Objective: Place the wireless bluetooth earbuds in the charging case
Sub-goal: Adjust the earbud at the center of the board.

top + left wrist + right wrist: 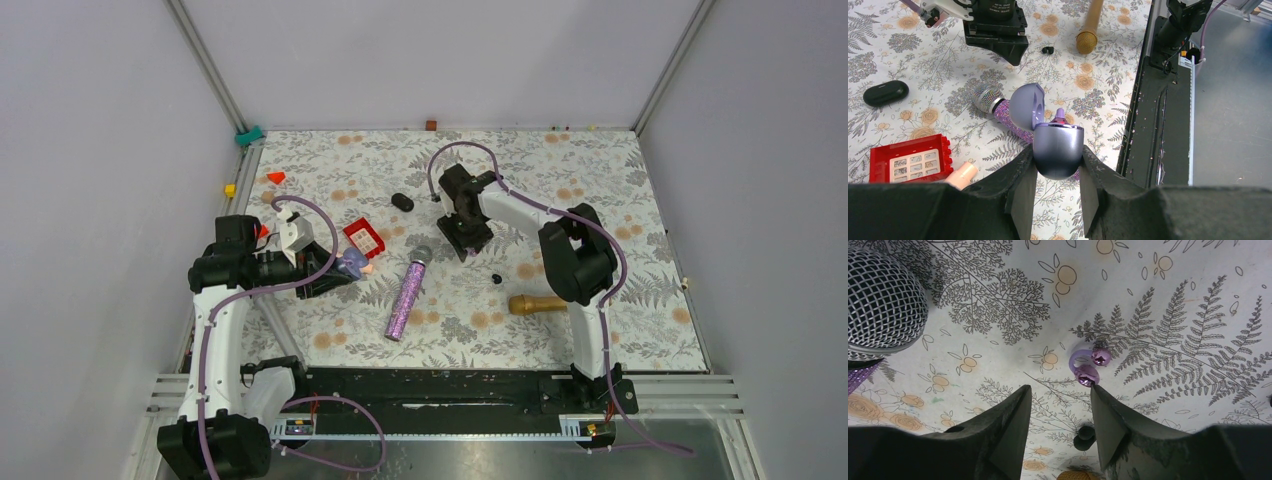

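Left arm [215, 320] raised, jaws grip charging case [1058, 150]; right arm [520, 212] down, jaws apart over earbud [1087, 366]

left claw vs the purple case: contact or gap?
Touching. In the left wrist view, the left claw's fingers press against both sides of the purple charging case, with no gap on either side. The lid is open.

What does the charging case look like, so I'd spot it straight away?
On the left side of the flowered table, find the left gripper, which is shut on the charging case. The case is a glossy lilac egg-shaped shell with its lid flipped open. The black oval capsule nearby is dark, closed and lying on the table instead.
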Controlling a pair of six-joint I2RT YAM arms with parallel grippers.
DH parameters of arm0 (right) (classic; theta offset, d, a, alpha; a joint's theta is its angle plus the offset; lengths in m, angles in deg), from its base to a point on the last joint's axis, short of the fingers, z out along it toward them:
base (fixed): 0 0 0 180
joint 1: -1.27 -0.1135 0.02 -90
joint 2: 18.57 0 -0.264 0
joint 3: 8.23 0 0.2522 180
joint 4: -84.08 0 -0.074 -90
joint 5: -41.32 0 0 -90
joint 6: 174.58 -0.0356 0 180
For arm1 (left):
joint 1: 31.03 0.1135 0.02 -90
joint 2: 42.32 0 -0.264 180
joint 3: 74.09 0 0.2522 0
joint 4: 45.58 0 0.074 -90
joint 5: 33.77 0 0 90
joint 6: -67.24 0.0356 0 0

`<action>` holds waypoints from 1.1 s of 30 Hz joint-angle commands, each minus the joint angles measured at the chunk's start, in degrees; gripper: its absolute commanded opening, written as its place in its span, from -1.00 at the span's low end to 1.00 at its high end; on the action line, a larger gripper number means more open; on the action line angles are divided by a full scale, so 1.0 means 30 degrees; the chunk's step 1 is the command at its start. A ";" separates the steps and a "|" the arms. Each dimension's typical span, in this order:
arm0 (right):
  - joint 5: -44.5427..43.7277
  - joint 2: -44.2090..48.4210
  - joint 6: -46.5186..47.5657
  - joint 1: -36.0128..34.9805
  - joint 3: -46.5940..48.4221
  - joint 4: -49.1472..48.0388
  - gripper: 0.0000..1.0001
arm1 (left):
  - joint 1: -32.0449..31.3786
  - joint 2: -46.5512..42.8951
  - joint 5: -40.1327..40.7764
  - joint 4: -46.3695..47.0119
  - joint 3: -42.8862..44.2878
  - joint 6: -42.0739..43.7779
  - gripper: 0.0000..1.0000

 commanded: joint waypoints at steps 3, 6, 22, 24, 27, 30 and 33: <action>-0.0959 -0.0212 0.0288 0.0236 0.0498 -0.0109 0.08 | 0.0116 -0.0104 -0.1124 0.0312 0.0385 0.0440 -1.00; -0.1123 -0.0274 0.0461 0.0236 0.0504 -0.0241 0.04 | 0.0125 -0.0094 -0.1126 0.0298 0.0396 0.0448 -1.00; -0.3282 0.0921 0.0929 -0.0666 0.0614 -0.0842 -0.12 | 0.0125 -0.0094 -0.1133 0.0302 0.0396 0.0434 -1.00; -0.3567 0.0736 0.1017 -0.1048 0.0621 -0.0857 -0.11 | 0.0123 -0.0087 -0.1115 0.0304 0.0395 0.0439 -1.00; -0.4089 0.0513 0.1189 -0.1644 0.0660 -0.0956 -0.11 | 0.0123 -0.0056 -0.1102 0.0303 0.0396 0.0434 -1.00; -0.4798 0.0408 0.1439 -0.2195 0.0760 -0.1020 -0.10 | 0.0123 -0.0075 -0.1110 0.0302 0.0381 0.0433 -1.00; -0.5711 0.0221 0.1804 -0.2625 0.0796 -0.1126 -0.10 | 0.0138 -0.0122 -0.1099 0.0312 0.0371 0.0447 -1.00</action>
